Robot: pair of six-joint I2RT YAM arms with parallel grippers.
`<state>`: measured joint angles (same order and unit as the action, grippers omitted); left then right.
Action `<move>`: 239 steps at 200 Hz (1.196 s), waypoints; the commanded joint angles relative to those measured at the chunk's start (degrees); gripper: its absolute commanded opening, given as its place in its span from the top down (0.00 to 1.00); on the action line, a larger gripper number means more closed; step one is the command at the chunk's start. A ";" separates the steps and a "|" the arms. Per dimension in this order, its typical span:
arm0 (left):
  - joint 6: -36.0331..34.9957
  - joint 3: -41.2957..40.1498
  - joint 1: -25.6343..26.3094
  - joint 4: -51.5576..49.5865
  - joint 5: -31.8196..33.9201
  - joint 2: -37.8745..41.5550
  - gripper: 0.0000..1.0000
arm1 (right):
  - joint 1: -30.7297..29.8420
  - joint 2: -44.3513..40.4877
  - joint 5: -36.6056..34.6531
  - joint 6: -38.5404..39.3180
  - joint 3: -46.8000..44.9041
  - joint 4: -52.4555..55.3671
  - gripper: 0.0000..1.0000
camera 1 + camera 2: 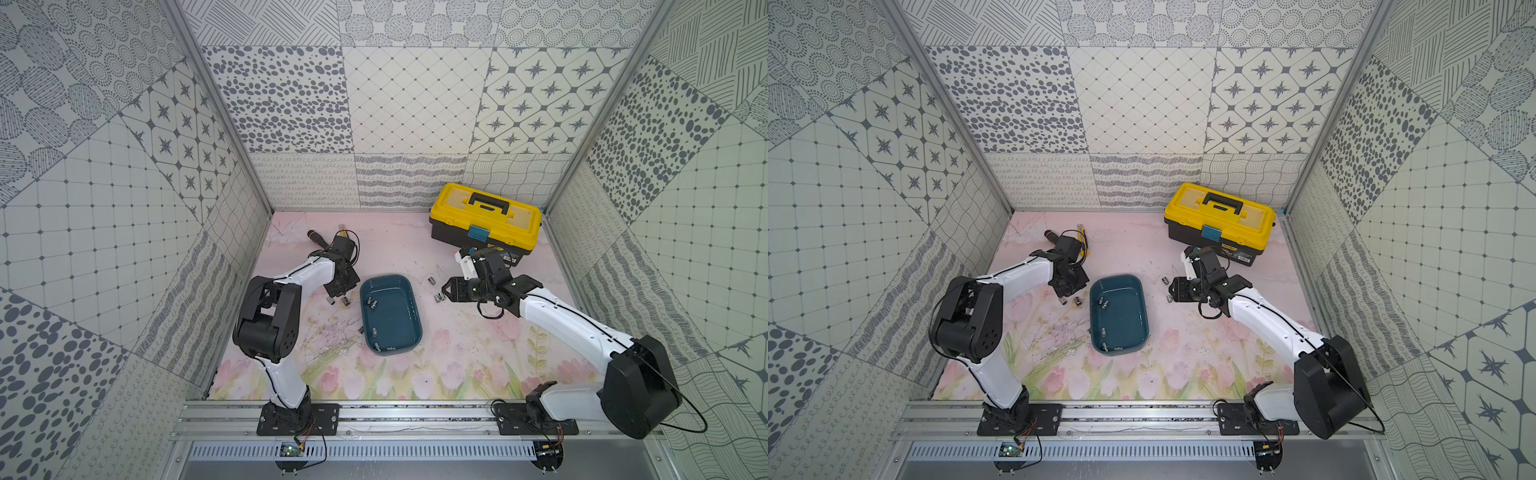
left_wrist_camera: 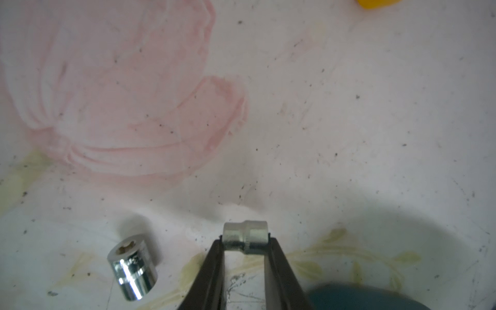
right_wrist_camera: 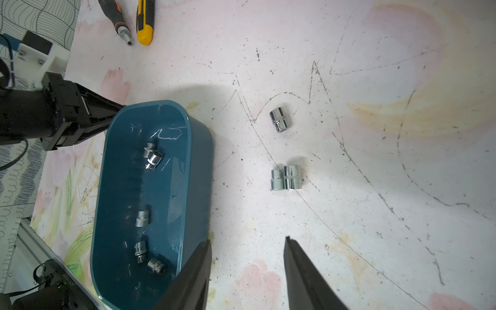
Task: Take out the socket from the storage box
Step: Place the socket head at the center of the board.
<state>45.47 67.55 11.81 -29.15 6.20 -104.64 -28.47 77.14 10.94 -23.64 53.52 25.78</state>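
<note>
The left gripper (image 2: pixel 245 243) pinches a socket (image 2: pixel 245 233) over the counter (image 2: pixel 349 134) beside the storage box (image 1: pixel 392 328); the right gripper (image 3: pixel 247 241) hangs spread and empty nearby.

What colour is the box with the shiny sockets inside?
Dark teal-blue. The storage box shows best in the right wrist view.

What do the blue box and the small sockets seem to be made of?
The blue box looks like glossy moulded plastic: it has an even teal colour, rounded corners and pale scratches on its floor. The sockets look like chrome-plated steel: they are mirror-bright silver with sharp highlights. The plating is only a guess from the shine.
</note>
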 commanded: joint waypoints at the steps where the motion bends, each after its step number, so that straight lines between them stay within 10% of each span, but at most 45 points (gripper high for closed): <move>1: -0.03 1.27 -1.04 1.86 -0.93 -2.32 0.82 | 0.20 0.45 0.72 -0.64 -0.47 -2.59 0.51; 239: -2.40 2.94 -1.23 -5.49 0.20 7.30 0.54 | -1.32 0.95 3.00 0.45 1.50 -4.91 0.51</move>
<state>44.69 69.49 10.74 -29.85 6.22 -100.71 -28.69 77.73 12.58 -23.62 53.54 24.58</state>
